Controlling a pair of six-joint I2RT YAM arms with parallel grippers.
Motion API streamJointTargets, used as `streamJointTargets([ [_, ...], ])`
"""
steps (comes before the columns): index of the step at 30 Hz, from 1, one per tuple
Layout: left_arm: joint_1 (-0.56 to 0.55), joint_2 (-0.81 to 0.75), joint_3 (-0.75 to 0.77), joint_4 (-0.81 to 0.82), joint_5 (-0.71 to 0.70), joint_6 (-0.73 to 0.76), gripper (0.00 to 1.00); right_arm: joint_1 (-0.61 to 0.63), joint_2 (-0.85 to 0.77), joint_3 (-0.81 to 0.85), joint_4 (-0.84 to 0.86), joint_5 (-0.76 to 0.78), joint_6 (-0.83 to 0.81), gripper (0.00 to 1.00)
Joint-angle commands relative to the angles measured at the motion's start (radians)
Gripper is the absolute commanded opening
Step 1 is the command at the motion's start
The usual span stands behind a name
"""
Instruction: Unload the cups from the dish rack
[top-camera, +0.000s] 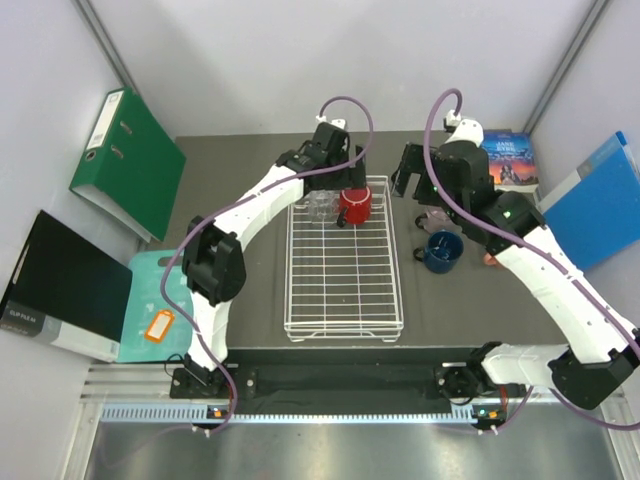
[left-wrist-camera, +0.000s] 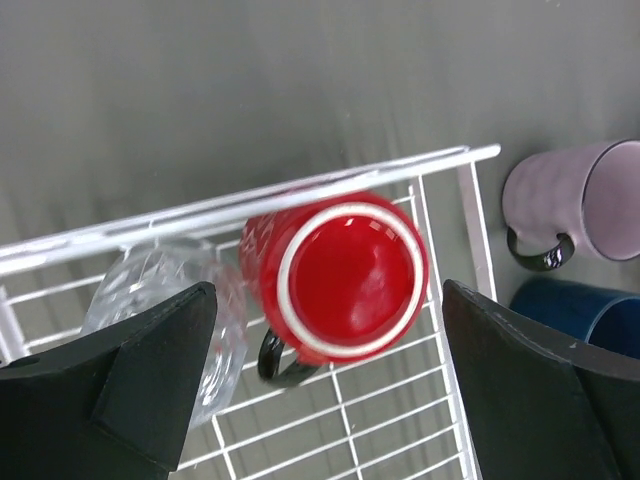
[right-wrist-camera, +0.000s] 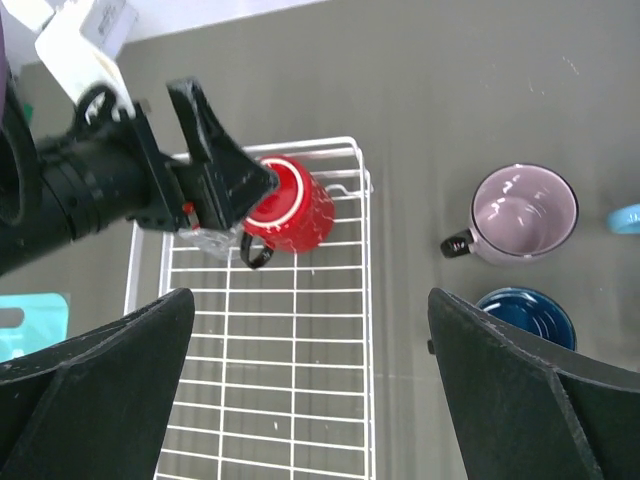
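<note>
A dark grey worktop (top-camera: 250, 180) sits between plain white walls. A green lever-arch binder (top-camera: 125, 160) leans at the left wall, a blue folder (top-camera: 600, 205) leans at the right, and a paperback book (top-camera: 508, 158) lies at the far right corner.

The white wire-grid dish rack (top-camera: 345, 300) lies in the middle of the worktop, its long side running away from the arm bases. Two cups are in it, both at the far end. A red handled mug (left-wrist-camera: 345, 275) stands upside down in the far right corner, and a clear glass tumbler (left-wrist-camera: 160, 290) lies on its side just to its left.

The left claw (left-wrist-camera: 325, 300) hangs over the red mug with its fingers spread wide to either side, gripping nothing. The right claw (right-wrist-camera: 310, 300) is also spread wide and holds nothing.

On the worktop right of the rack, a mauve-pink mug (right-wrist-camera: 522, 212) stands upright. A dark blue mug (right-wrist-camera: 525, 315) stands just beside it on the near side.
</note>
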Motion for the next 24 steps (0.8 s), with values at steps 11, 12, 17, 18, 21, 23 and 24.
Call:
streamJointTargets([
  [11,-0.044,0.106,0.173,-0.018,-0.028,0.026,0.99,-0.015,-0.06,-0.034,0.006,0.022,0.016,0.99],
  [12,-0.046,0.131,0.184,-0.027,-0.025,0.025,0.99,-0.018,-0.062,-0.035,0.004,0.022,0.016,1.0],
  [17,-0.044,0.165,0.186,-0.049,-0.035,0.011,0.99,-0.029,-0.071,-0.046,0.006,0.02,0.012,1.0],
  [18,-0.044,0.166,0.185,-0.055,-0.041,0.009,0.99,-0.03,-0.074,-0.049,0.006,0.017,0.012,1.0],
  [21,-0.046,0.157,0.178,-0.063,-0.086,0.002,0.99,-0.035,-0.077,-0.058,0.006,0.014,0.015,1.0],
  [23,-0.044,0.136,0.15,-0.044,-0.112,-0.003,0.99,-0.038,-0.08,-0.063,0.006,0.013,0.017,1.0],
  [24,-0.046,0.11,0.137,-0.032,-0.117,-0.004,0.99,-0.038,-0.082,-0.069,0.009,0.011,0.019,1.0],
])
